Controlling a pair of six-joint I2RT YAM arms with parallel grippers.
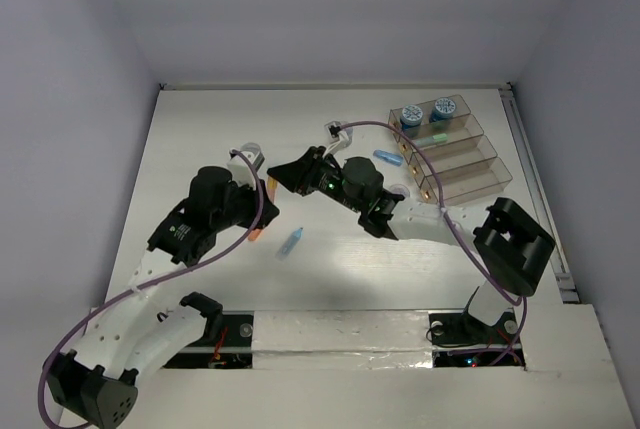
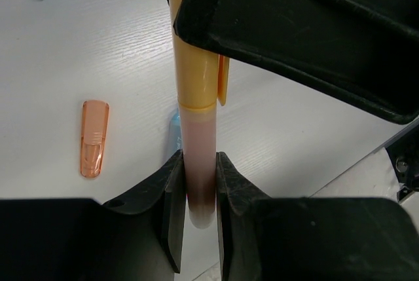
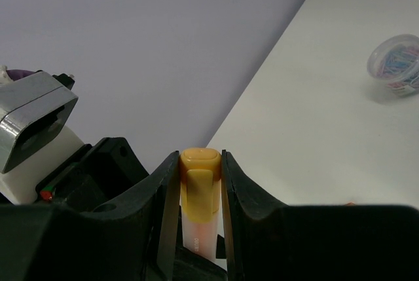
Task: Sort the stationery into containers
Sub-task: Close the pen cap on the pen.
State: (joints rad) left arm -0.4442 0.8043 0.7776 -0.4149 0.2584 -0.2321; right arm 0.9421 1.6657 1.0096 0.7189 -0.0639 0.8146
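Note:
A short orange stick with a yellow cap (image 2: 196, 71) hangs between both grippers above the table. My left gripper (image 2: 198, 183) is shut on its pale lower body. My right gripper (image 3: 200, 169) is shut on the yellow cap (image 3: 200, 186). In the top view the two grippers meet left of centre, left (image 1: 266, 185) and right (image 1: 291, 176). A loose orange stick (image 2: 93, 138) and a light-blue stick (image 1: 290, 242) lie on the table below. The containers (image 1: 470, 164) stand at the back right. The rearmost bin holds two blue rolls (image 1: 411, 115).
A green stick (image 1: 432, 136) lies in the second bin. Another light-blue stick (image 1: 387, 158) rests just left of the rack. A small clear jar of coloured bits (image 3: 396, 65) sits on the table farther off. The side walls stand close to the table edges.

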